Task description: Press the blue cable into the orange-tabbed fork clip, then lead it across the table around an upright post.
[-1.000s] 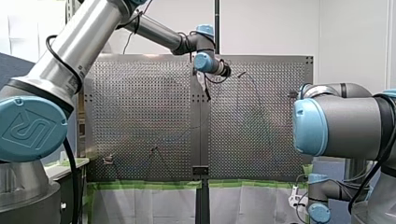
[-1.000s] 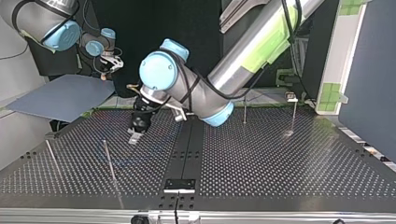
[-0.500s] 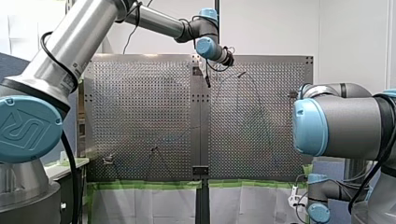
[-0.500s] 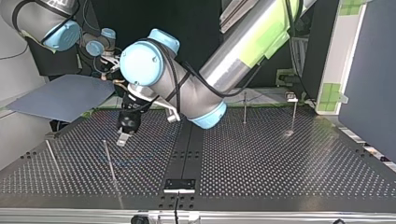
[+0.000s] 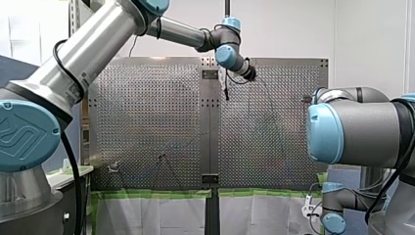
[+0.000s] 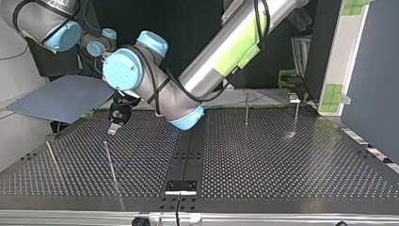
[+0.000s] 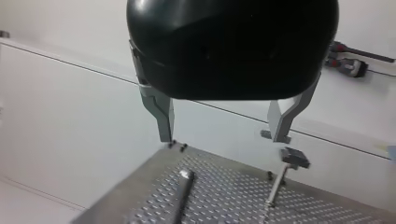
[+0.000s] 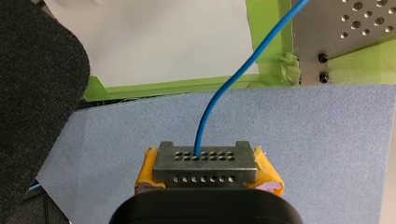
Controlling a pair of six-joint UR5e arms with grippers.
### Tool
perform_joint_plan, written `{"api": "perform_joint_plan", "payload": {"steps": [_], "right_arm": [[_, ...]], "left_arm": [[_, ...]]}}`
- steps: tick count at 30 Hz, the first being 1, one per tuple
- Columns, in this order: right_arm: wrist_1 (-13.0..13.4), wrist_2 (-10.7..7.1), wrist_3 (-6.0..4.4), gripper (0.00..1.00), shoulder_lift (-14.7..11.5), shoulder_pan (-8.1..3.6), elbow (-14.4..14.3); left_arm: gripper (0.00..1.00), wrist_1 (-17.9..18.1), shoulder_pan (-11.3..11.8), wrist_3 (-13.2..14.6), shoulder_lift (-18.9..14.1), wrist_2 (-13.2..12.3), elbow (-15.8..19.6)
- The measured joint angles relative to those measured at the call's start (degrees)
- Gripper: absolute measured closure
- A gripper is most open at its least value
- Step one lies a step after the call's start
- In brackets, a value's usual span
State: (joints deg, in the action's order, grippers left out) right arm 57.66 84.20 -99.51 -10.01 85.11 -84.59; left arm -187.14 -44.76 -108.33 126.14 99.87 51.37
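My left gripper (image 7: 224, 139) is black with metal fingers (image 7: 162, 116) that stand wide open with nothing between them. It hangs just above the perforated table (image 6: 263, 160), at the top view's left, close behind an upright post (image 6: 109, 162). In the front view the left gripper (image 5: 226, 92) is over the table's far middle. My right gripper (image 8: 209, 179) has yellow pads and is shut on a grey perforated block (image 8: 205, 163). The blue cable (image 8: 233, 79) leaves that block and runs towards the table. A small clip (image 6: 294, 98) tops a post at the top view's far right.
Ahead of the left gripper stand a plain post (image 7: 183, 186) and a block-headed post (image 7: 293, 157). More posts (image 6: 246, 110) (image 6: 51, 157) rise from the table. A blue-grey mat (image 8: 303, 140) lies under the right gripper, beside the table's green-taped edge (image 8: 264, 37).
My left arm has swung towards the top view's left and away from the camera, carrying its open gripper near the post there. The right arm has not moved.
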Motion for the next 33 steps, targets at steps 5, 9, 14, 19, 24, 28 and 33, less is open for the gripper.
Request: {"api": "perform_joint_plan", "payload": {"steps": [5, 9, 14, 19, 24, 28, 33], "right_arm": [[0.0, -0.06, -0.03, 1.00, 0.0, 0.07, 0.0], [-0.1, -0.08, -0.03, 1.00, 0.0, 0.10, 0.0], [-0.1, -0.08, -0.06, 1.00, 0.0, 0.20, 0.0], [-0.1, -0.07, -0.07, 1.00, 0.0, 0.26, 0.0], [-0.1, -0.05, -0.08, 1.00, 0.0, 0.31, 0.0], [-0.1, -0.05, -0.11, 1.00, 0.0, 0.35, 0.0], [-0.1, -0.07, -0.15, 1.00, 0.0, 0.36, 0.0]], "left_arm": [[0.01, -2.6, 0.1, -0.3, 2.5, 0.0, -2.7], [0.01, -4.5, -0.2, -0.3, 3.0, 0.4, -4.6], [0.01, -7.1, -1.1, 0.1, 3.1, 1.7, -7.1], [0.01, -9.4, -1.8, 0.4, 3.1, 3.0, -9.4], [0.01, -11.8, -2.3, 0.4, 3.1, 3.4, -11.8], [0.01, -13.7, -2.2, 0.3, 3.1, 4.5, -13.7], [0.01, -16.3, -2.2, 0.3, 3.1, 5.7, -16.3]]}}
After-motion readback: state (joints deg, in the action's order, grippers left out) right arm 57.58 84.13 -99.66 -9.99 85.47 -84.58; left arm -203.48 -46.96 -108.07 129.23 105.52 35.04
